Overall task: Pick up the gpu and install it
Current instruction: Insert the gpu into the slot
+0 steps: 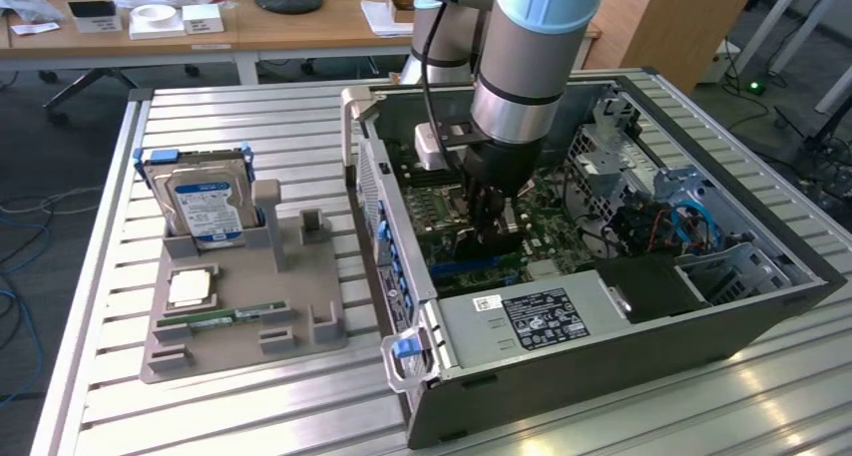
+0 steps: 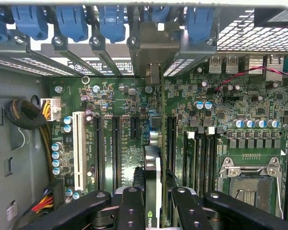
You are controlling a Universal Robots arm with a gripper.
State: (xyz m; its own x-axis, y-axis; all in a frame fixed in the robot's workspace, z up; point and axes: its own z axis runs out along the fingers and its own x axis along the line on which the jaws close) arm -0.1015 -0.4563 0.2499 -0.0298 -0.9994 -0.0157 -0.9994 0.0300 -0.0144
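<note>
My gripper reaches down into the open computer case and is shut on the gpu, a dark card held on edge over the motherboard. In the wrist view the gpu runs edge-on between my two black fingers, one finger on each face. Its silver end bracket sits against the case's rear slot wall, among the blue slot clips. The card lines up with the long black expansion slots. Whether its edge sits inside a slot is hidden.
A grey holder tray lies on the slatted table at the exterior view's left. It holds a silver hard drive, a narrow green memory stick and a square chip. Inside the case are a silver-grey power supply, cables and the processor socket.
</note>
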